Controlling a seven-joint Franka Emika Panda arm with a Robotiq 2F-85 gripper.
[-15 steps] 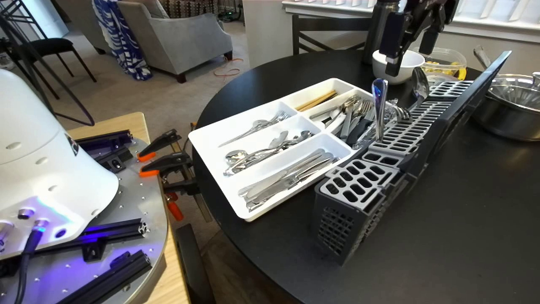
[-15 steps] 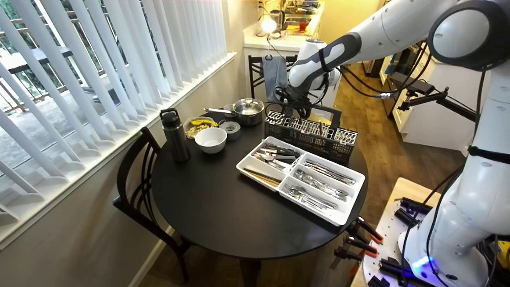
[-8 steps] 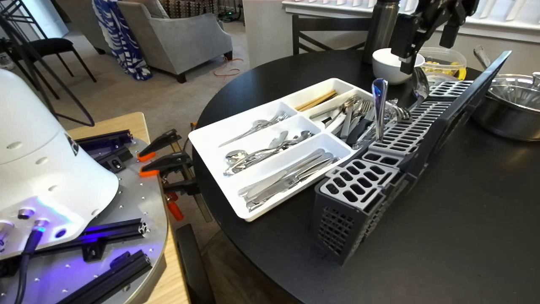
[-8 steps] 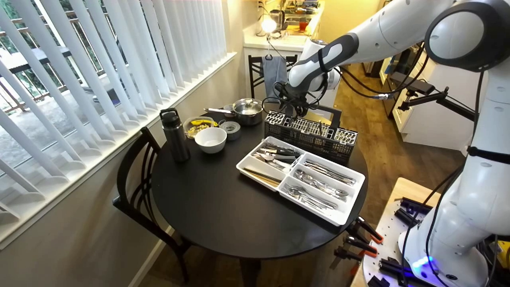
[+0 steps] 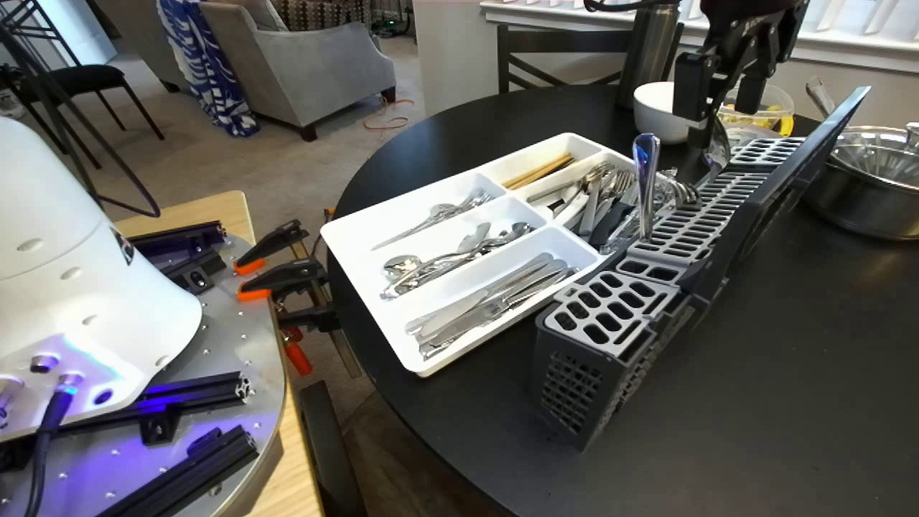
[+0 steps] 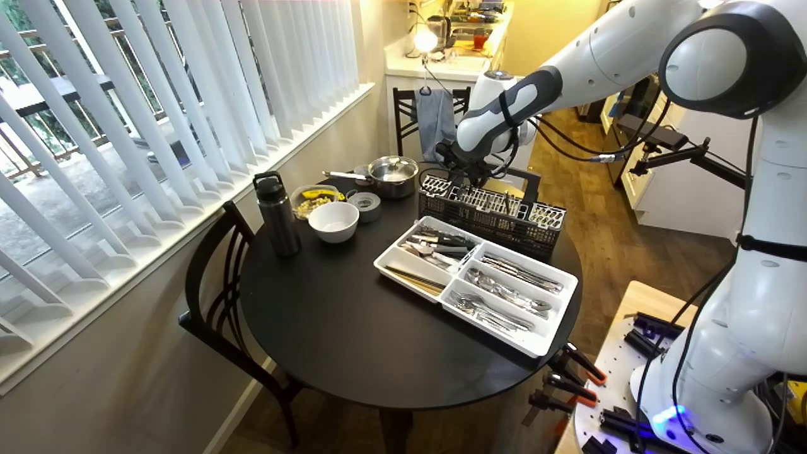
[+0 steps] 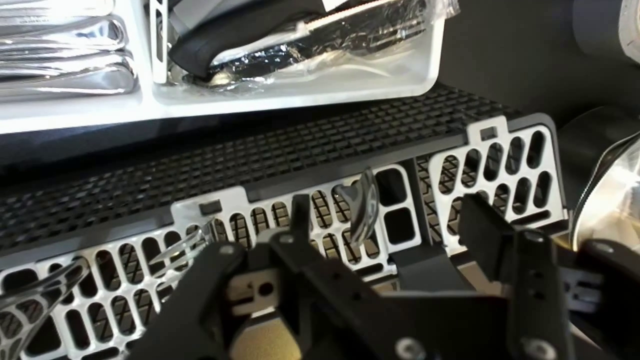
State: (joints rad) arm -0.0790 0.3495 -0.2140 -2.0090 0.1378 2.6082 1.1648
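My gripper is open and empty above a long dark cutlery basket with light grey slotted tops. Its black fingers stand wide on either side of a spoon that stands upright in the basket. I cannot tell whether a finger touches it. In an exterior view the gripper partly hides the spoon's bowl. A fork and a looped-handle utensil also stand in the basket. The gripper is dark and hard to make out at the basket's far end in an exterior view.
A white divided tray of sorted cutlery lies beside the basket on the round black table. A white bowl, a food container, a steel bottle and a lidded pot stand nearby. The basket's handle rises along its length.
My gripper has shifted right and then lowered toward the standing spoon in an exterior view. Its fingers stay apart. The basket, tray and cutlery have not moved.
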